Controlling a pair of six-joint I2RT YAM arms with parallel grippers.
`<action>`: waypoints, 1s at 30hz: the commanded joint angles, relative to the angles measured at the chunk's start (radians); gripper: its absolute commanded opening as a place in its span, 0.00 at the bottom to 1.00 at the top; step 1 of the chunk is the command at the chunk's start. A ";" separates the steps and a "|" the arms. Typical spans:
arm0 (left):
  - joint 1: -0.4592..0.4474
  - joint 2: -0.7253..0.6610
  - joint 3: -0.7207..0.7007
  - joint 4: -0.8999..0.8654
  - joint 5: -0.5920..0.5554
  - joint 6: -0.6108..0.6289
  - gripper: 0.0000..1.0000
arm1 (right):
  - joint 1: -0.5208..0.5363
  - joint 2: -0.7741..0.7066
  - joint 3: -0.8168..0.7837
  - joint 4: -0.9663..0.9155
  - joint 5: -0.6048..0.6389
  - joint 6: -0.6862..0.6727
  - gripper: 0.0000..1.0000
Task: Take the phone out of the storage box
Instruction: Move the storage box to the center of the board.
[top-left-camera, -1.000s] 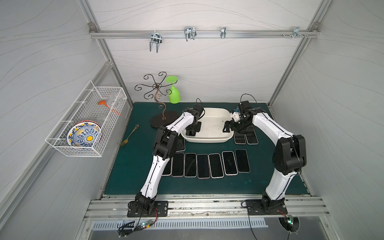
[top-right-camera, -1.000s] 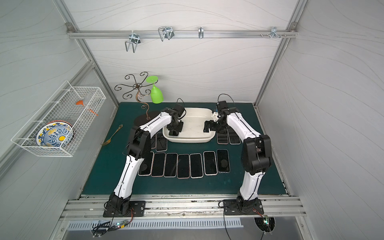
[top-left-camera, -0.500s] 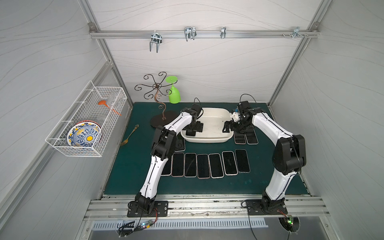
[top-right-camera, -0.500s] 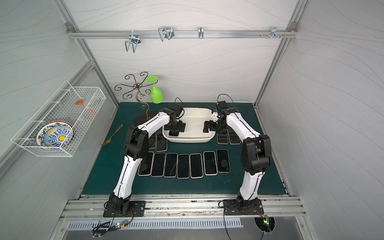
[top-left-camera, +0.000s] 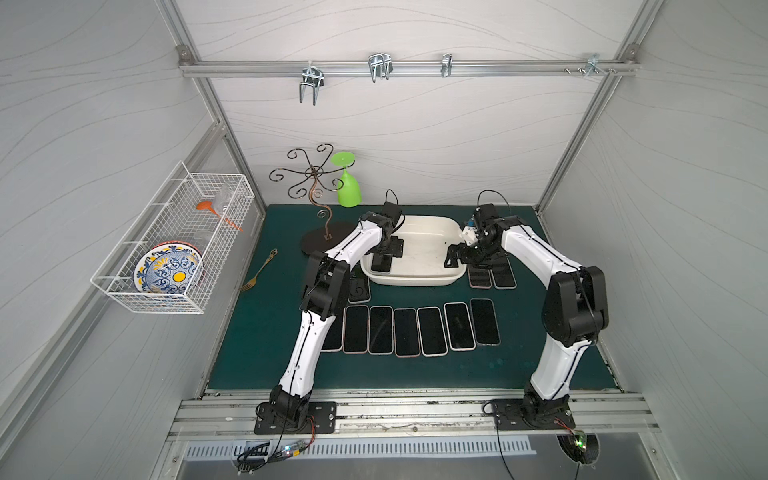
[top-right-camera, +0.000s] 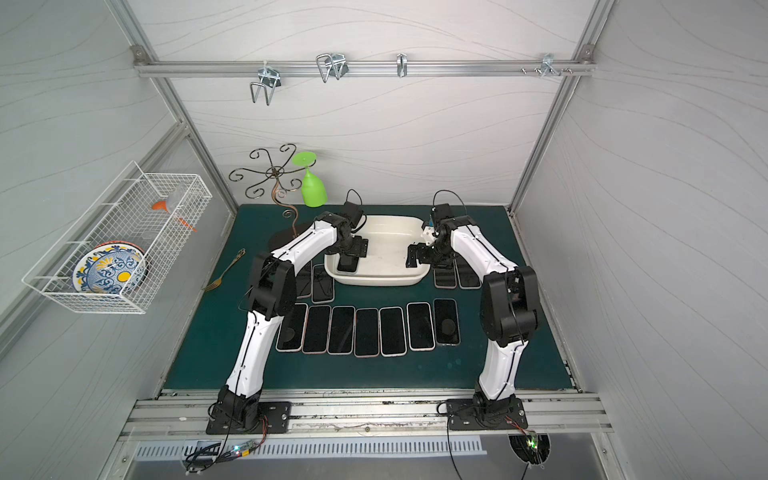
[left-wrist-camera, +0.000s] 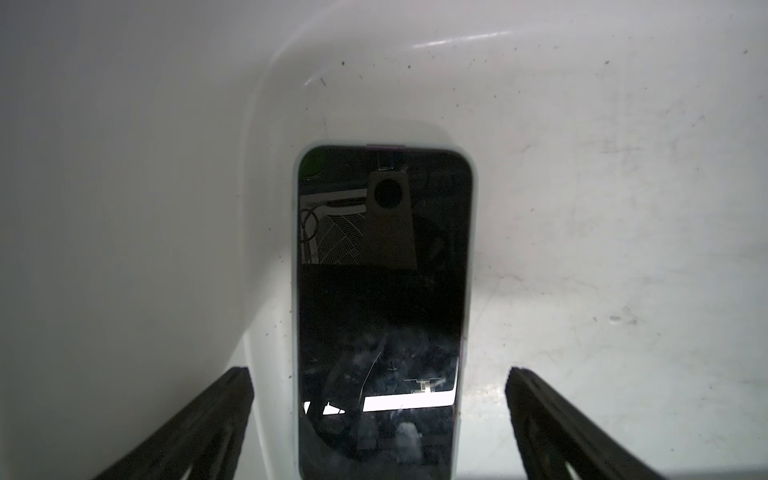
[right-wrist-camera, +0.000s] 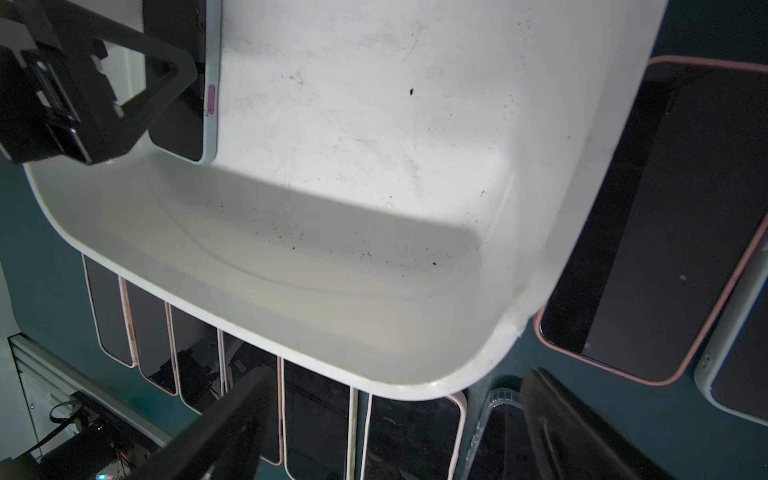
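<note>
Phone (left-wrist-camera: 380, 291) lies flat, screen up, in the storage box (top-left-camera: 419, 282), at its 8 o'clock corner. Left gripper (left-wrist-camera: 378, 374) straddles it, jaws wide apart, clear of both edges, gripping nothing. Right gripper (right-wrist-camera: 399, 378) hangs by the box's 3 o'clock rim, wide open and empty.

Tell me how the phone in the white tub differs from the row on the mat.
The tub phone lies alone inside the storage box; the row lies side by side on the mat. Its case is pale blue-green; theirs are mostly pinkish. All lie screen up, dark.
</note>
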 joint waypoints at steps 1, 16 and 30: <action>0.022 0.069 0.016 -0.025 -0.044 -0.028 1.00 | 0.008 0.016 0.003 -0.015 -0.010 -0.018 0.99; 0.023 0.152 0.025 -0.062 0.027 -0.079 1.00 | 0.007 0.025 -0.025 -0.008 -0.009 -0.022 0.99; 0.024 0.177 0.045 -0.090 0.198 -0.054 0.81 | 0.009 0.015 -0.033 -0.001 -0.005 -0.017 0.99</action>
